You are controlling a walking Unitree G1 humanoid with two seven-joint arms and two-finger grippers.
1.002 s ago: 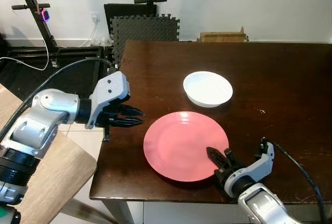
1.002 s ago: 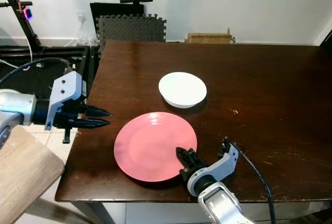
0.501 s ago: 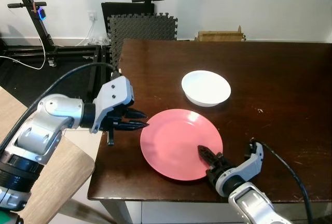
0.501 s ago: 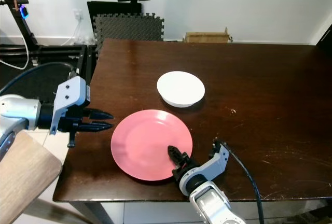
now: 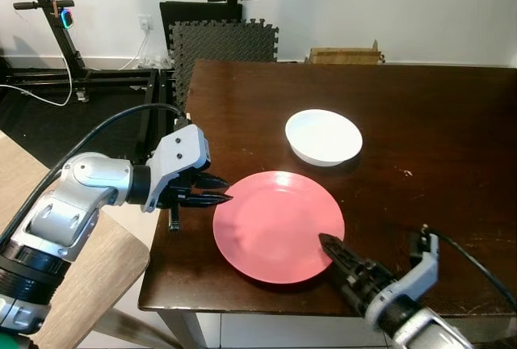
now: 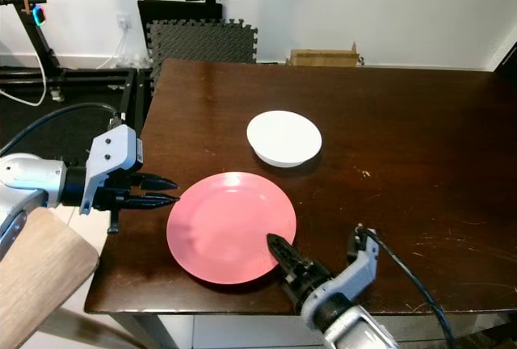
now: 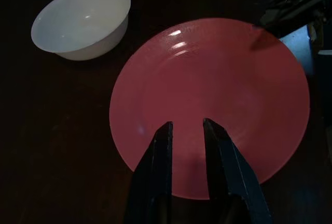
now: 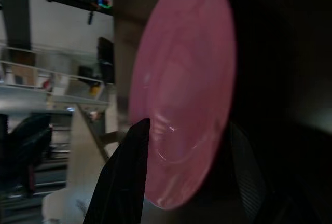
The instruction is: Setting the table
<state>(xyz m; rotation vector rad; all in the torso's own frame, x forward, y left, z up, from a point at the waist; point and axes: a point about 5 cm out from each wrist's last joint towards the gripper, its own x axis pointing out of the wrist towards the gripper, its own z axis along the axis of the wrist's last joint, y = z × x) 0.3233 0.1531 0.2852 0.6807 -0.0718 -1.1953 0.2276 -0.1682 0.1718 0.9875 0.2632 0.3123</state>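
Since a second ago the pink plate (image 5: 278, 225) has slid toward the counter's (image 5: 452, 123) left edge, pushed by the right claw (image 5: 332, 248), whose fingers are apart. Left claw (image 5: 216, 190), narrow and empty, waits there; more pushing could tip the plate off.

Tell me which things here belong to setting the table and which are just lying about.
For the job: pink plate, white bowl, dark wooden table, left gripper, right gripper.
Lying about: foam mats, cardboard box, black stand.
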